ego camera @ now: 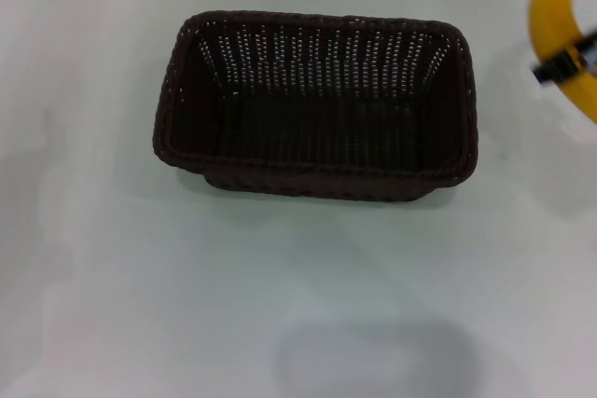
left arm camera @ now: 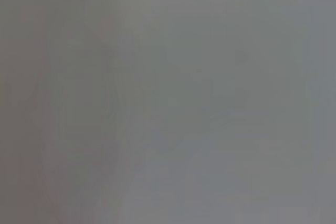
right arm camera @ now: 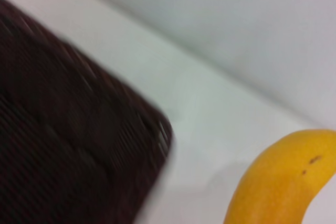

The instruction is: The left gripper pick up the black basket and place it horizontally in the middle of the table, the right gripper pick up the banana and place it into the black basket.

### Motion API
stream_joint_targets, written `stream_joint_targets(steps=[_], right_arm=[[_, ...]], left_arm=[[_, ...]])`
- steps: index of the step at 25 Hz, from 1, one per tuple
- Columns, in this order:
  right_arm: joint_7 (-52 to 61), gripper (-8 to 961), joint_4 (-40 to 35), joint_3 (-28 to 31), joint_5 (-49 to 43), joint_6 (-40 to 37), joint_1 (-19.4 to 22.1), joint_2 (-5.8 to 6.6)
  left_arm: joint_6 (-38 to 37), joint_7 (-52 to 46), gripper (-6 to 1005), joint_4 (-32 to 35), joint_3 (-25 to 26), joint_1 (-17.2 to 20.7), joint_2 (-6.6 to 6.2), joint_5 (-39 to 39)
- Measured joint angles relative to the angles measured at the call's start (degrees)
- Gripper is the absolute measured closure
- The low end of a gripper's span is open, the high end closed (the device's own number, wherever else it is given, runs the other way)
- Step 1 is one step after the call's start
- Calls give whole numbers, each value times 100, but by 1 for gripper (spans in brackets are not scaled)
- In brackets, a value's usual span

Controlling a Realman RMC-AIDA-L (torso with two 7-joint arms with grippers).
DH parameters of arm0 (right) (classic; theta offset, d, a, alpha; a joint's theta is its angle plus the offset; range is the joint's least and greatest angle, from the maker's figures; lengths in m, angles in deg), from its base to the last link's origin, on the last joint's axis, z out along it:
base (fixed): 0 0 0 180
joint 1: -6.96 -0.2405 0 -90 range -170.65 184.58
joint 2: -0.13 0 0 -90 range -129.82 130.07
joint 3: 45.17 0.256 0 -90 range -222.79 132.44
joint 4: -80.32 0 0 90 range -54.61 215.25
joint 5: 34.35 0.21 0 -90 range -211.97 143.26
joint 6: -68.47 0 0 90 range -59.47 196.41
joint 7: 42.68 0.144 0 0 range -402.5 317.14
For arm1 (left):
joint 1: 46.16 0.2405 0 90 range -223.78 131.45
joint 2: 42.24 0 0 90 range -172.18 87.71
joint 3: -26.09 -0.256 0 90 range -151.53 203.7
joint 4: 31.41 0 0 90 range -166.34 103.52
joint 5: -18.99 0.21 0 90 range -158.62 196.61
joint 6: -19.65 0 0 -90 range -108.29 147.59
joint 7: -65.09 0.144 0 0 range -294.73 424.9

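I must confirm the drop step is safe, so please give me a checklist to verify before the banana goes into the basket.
1. Black basket lies horizontally near the middle of the table: ok.
2. Basket interior is free of other things: ok.
3. Banana is lifted off the table, at the right edge of the head view: ok.
4. Right hand is clamped across the banana: ok, a black jaw shows across it.
5. Banana is above the basket opening: not ok, it is beside the basket's right end.
6. Left hand is away from the basket: ok, it is not in the head view.
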Motion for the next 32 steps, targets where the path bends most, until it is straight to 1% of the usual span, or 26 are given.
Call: stream_joint_targets(steps=[1, 4, 5, 9, 10, 11, 14, 18, 20, 22, 23, 24, 26, 29, 31, 32], right_arm=[[-235, 432, 97, 6, 188, -241, -267, -10], [-448, 426, 105, 7, 508, -670, -493, -14], [-568, 424, 81, 5, 675, -983, -552, -15], [-1312, 417, -193, -45, 1511, -2116, -575, -18], [-1821, 415, -527, -52, 1996, -2493, -586, -18], [-1821, 414, -527, -52, 1996, -2493, -586, -18], [-2659, 408, -1293, -34, 2767, -2739, -734, -19], [-3501, 401, -2301, -75, 3347, -2844, -1004, -37], [-3780, 397, -2660, -112, 3564, -2916, -1130, -54], [-3996, 393, -2839, -123, 3787, -2957, -1181, -53], [-4235, 392, -2831, -111, 4045, -2986, -1120, -49], [-4235, 390, -2831, -111, 4045, -2986, -1120, -49], [-4350, 386, -2647, -75, 4184, -2999, -970, -29], [-4443, 381, -2137, 94, 4258, -2989, -579, -10], [-4500, 377, -1782, 333, 4287, -3009, -280, -14], [-4518, 303, -1666, 450, 4368, -3051, -143, -20]], left_arm=[[0, 0, 287, -1, -1, 0, -2, 0], [0, -1, 287, 0, -4, -18, -6, -2], [0, -1, 287, 0, -9, -36, -7, -2], [0, -1, 287, -1, -33, -114, -5, 6], [0, -1, 287, -4, -35, -132, -3, 11], [0, -1, 287, -7, -37, -143, -1, 16], [-1, -1, 287, -23, -42, -178, 7, 24], [-1, -4, 287, -34, -42, -211, 11, 27], [-2, -26, 287, -38, -43, -210, 12, 29], [-3, -53, 287, -42, -42, -206, 12, 29], [-4, -61, 287, -43, -42, -206, 11, 29], [-5, -66, 287, -43, -41, -205, 11, 30], [-7, -70, 287, -41, -43, -203, 10, 32], [-8, -78, 287, -30, -42, -200, 11, 32], [-7, -80, 287, -28, -42, -199, 10, 31], [-7, -80, 287, -25, -42, -200, 11, 32]])
